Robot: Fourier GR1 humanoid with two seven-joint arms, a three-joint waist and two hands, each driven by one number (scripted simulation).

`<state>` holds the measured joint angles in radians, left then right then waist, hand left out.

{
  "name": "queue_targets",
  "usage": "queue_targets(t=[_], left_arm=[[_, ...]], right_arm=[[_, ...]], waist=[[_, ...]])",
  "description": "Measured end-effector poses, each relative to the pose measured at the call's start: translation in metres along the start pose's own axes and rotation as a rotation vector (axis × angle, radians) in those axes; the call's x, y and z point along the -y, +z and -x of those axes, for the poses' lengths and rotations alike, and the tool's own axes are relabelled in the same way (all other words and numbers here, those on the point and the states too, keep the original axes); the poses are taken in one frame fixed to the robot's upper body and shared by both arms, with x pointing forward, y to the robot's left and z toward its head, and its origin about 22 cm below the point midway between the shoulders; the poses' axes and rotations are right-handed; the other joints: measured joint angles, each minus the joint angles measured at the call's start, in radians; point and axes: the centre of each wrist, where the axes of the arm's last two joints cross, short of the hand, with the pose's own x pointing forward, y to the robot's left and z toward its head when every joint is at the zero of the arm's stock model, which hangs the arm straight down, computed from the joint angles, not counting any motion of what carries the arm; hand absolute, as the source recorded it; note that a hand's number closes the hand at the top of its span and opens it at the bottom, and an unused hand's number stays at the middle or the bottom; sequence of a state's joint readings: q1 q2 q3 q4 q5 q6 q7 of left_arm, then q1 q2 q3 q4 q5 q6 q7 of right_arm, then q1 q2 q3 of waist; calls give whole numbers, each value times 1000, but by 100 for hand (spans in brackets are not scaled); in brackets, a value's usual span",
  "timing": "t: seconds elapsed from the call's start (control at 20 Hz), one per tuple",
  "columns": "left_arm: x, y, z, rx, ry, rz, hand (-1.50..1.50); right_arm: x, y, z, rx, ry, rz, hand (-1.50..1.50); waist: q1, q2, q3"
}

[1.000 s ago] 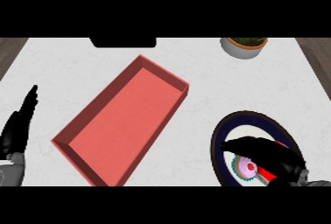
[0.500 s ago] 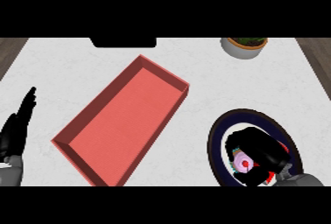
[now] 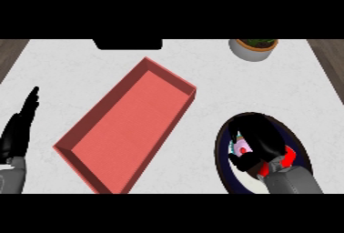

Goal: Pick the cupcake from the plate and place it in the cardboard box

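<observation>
since the earlier frame the right robot hand (image 3: 259, 148) was moved over the plate (image 3: 225, 173), fingers curled round the cupcake (image 3: 240, 147); it was judged light, soft, best held by its base.

Counter (image 3: 201, 59): white, faintly marbled top, evenly lit, no hard shadows. Dark wood-toned strips (image 3: 12, 50) show past its left and right edges. At the far edge: a black block (image 3: 128, 44) and a potted plant (image 3: 254, 47) in a pale round pot.

The right robot hand (image 3: 259, 141) hides most of the cupcake (image 3: 240, 146).
</observation>
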<state>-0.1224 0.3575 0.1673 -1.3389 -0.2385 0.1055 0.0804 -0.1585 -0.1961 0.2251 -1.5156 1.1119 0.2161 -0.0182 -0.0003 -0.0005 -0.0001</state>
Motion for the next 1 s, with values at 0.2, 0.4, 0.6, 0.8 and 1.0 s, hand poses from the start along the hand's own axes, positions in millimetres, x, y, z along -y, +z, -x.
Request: queue_targets(t=[0.2, 0.4, 0.6, 0.8, 1.0], left_arm=[[-5, 4, 4, 0, -3, -1, 0], [-8, 7, 4, -3, -1, 5, 0], [-1, 8, 6, -3, -4, 5, 0], [-7, 2, 1, 1, -7, 4, 0], [-3, 3, 4, 4, -2, 7, 0]], right_arm=[[34, 5, -8, -29, 41, 124, 150], [63, 15, -19, 27, 37, 289, 150], [85, 22, -43, 133, 20, 391, 150], [104, 12, -77, 210, -23, 412, 150], [115, 0, -111, 262, -114, 399, 150]], waist=[[-1, -2, 0], [-2, -3, 0], [-2, -2, 0], [2, -1, 0], [8, 0, 0]])
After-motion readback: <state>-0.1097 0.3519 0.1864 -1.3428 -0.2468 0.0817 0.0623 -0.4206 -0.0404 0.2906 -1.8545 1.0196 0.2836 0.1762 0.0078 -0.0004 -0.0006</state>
